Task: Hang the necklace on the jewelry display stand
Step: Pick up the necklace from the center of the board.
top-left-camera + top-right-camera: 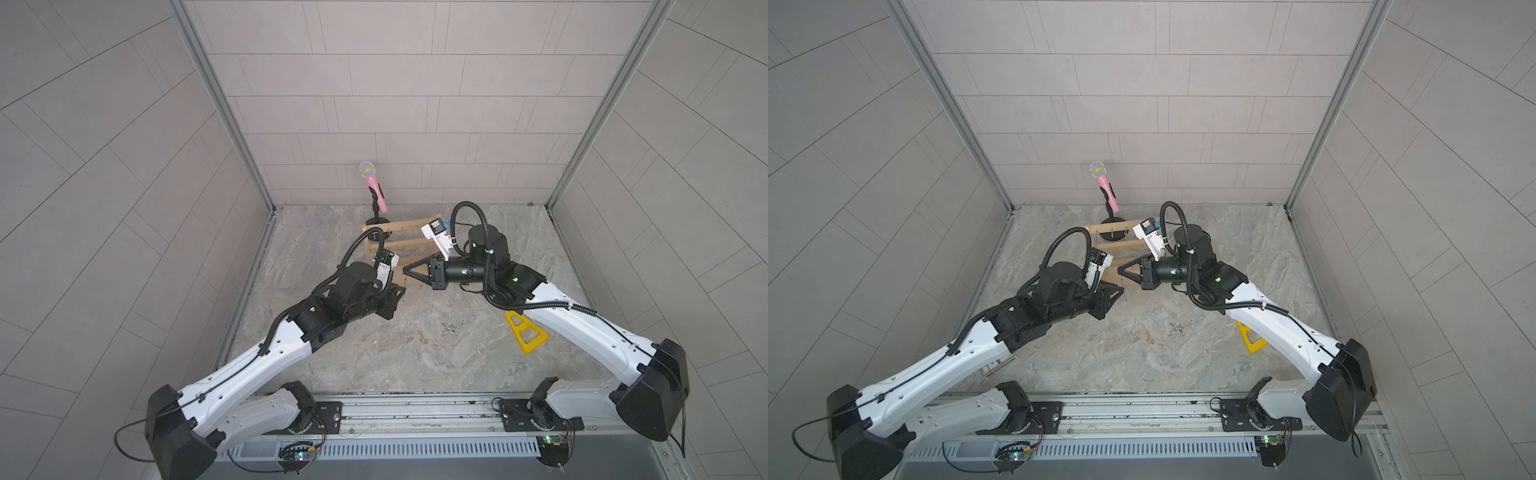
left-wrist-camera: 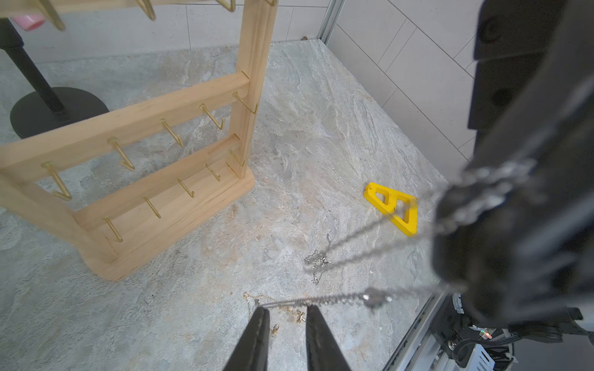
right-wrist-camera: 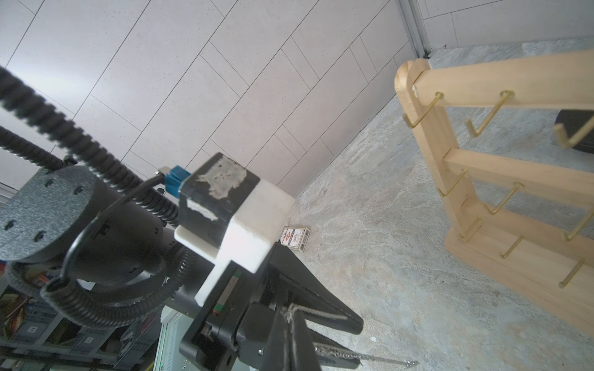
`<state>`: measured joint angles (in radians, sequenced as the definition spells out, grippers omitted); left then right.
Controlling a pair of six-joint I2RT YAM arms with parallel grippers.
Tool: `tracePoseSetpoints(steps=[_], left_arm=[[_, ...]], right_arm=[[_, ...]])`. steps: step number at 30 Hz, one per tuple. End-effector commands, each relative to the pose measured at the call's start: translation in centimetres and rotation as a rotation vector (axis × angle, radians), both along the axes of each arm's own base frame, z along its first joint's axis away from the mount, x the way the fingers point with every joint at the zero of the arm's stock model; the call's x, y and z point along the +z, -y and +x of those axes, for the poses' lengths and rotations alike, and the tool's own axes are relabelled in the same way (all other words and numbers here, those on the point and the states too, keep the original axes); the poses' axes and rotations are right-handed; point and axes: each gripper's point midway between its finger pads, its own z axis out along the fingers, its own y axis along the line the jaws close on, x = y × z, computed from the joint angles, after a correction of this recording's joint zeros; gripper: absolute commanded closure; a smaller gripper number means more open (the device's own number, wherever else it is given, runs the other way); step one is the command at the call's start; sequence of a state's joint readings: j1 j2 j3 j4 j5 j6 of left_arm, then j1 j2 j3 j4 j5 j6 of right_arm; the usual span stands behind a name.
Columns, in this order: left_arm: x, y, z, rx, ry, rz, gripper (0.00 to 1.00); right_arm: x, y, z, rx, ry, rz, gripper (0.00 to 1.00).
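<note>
The light wooden jewelry display stand (image 1: 386,243) (image 1: 1121,246) stands upright at the back, and its brass hooks show in both wrist views (image 2: 160,128) (image 3: 482,80). My right gripper (image 1: 405,271) (image 3: 290,312) is shut on a silver necklace (image 2: 321,300), in front of the stand's lower bar. The chain stretches from it across the tips of my left gripper (image 2: 287,310) (image 1: 401,291). The left jaws stand apart, and floor shows between them. Two more blurred strands sag from the right gripper (image 2: 456,231). The two grippers' tips nearly meet.
A small heap of silver chain (image 1: 451,328) (image 2: 318,260) and a gold chain (image 2: 279,305) lie on the stone floor. A yellow triangular piece (image 1: 525,332) lies by the right arm. A black stand with a pink microphone (image 1: 376,187) rises behind the rack. A small card box (image 3: 295,237) sits near the left wall.
</note>
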<state>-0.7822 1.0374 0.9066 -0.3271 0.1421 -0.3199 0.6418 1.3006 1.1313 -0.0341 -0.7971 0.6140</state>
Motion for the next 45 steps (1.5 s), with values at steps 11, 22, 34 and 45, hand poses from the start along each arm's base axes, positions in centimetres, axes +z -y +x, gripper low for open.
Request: tracePoseSetpoints(steps=[11,22,34,45], left_arm=[[1.3,0.4,0.3,-0.014,0.045,-0.007,0.76],[1.3,0.1,0.6,0.005,0.062,0.008,0.77],[1.3,-0.2,0.8,0.017,0.071,0.021,0.77],[1.0,-0.7,0.8,0.024,0.082,0.052,0.8]], right_arm=[[2.0,-0.5,-0.8,0.032,0.029,0.036,1.0],[2.1,-0.8,-1.1,0.044,0.027,0.039,1.0],[2.0,-0.8,-1.2,0.047,0.026,0.038,1.0],[1.9,-0.8,-1.2,0.046,0.027,0.031,1.0]])
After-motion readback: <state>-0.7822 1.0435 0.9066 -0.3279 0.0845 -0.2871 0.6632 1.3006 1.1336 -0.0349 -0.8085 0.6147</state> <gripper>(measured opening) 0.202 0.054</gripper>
